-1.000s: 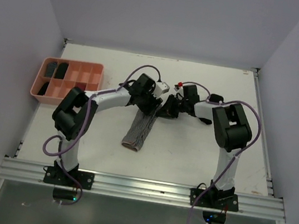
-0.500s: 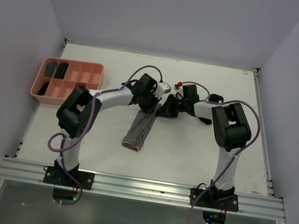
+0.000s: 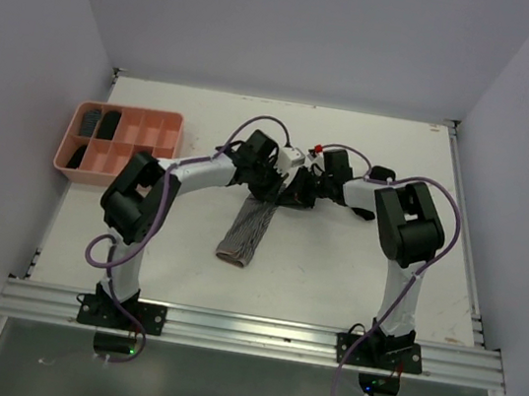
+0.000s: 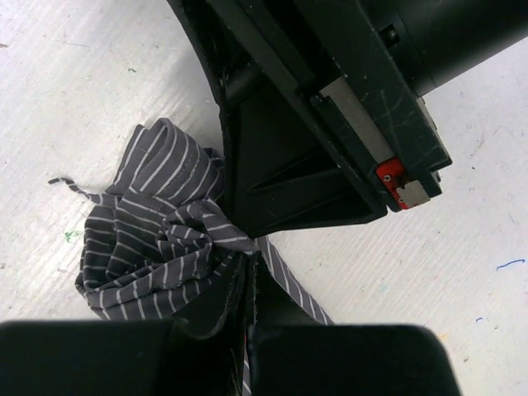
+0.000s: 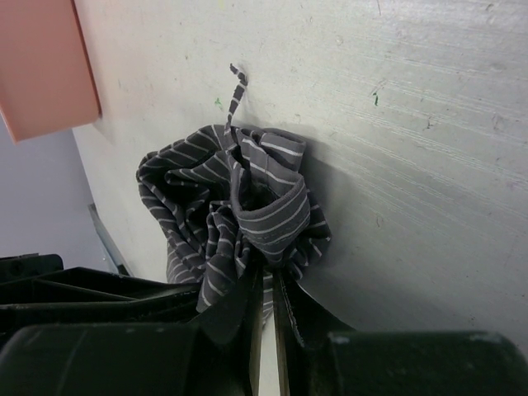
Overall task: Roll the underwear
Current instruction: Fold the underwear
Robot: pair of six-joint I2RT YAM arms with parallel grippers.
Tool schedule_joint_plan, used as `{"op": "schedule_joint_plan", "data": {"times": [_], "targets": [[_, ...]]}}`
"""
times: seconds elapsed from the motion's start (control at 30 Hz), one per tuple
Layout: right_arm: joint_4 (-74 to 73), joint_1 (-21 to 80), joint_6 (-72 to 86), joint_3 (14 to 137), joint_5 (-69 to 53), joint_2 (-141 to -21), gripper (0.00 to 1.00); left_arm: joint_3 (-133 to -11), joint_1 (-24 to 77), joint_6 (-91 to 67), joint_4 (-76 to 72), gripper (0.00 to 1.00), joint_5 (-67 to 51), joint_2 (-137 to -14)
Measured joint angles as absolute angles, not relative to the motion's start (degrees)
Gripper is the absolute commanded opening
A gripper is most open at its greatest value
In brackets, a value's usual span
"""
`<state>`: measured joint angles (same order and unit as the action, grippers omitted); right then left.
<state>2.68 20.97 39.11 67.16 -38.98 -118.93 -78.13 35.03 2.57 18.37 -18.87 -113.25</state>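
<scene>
The left gripper (image 4: 250,276) and right gripper (image 5: 266,280) each pinch the striped underwear (image 4: 148,239) at its bunched far end. Both sets of jaws are almost closed on the cloth.

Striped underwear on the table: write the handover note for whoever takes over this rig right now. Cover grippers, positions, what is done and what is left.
Grippers: the left gripper is shut on the far end of the striped underwear. The right gripper is shut on the same bunched end, facing the left one.
Things: the garment lies mid-table as a long narrow strip. Its far end is gathered into a loose bunch between the grippers, and the rest lies flat toward the arm bases. The pink compartment tray sits far left with dark items in some compartments.
Done: only the far end is gathered.
Left: roll up the flat remainder.
</scene>
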Motion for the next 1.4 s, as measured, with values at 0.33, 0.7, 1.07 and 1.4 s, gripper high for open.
{"op": "schedule_joint_plan", "data": {"times": [0.33, 0.7, 1.07, 1.4], "targets": [[2.85, 20.71, 42.0, 56.82, -39.83, -110.87, 0.15, -79.22, 34.98, 1.61, 16.8, 0.0, -20.8, -117.6], [10.02, 23.16, 52.42, 54.94, -41.78, -109.47, 0.18, -83.0, 34.46, -1.39, 16.78, 0.14, -22.55, -120.64], [15.29, 23.86, 58.33, 54.98, -42.06, -116.2, 0.18, -83.15, 34.15, -2.28, 16.16, 0.43, -23.2, -120.73], [15.38, 23.64, 57.84, 56.88, -44.01, -118.02, 0.17, -82.24, 33.08, 2.94, 22.92, 0.66, -18.26, -106.98]]}}
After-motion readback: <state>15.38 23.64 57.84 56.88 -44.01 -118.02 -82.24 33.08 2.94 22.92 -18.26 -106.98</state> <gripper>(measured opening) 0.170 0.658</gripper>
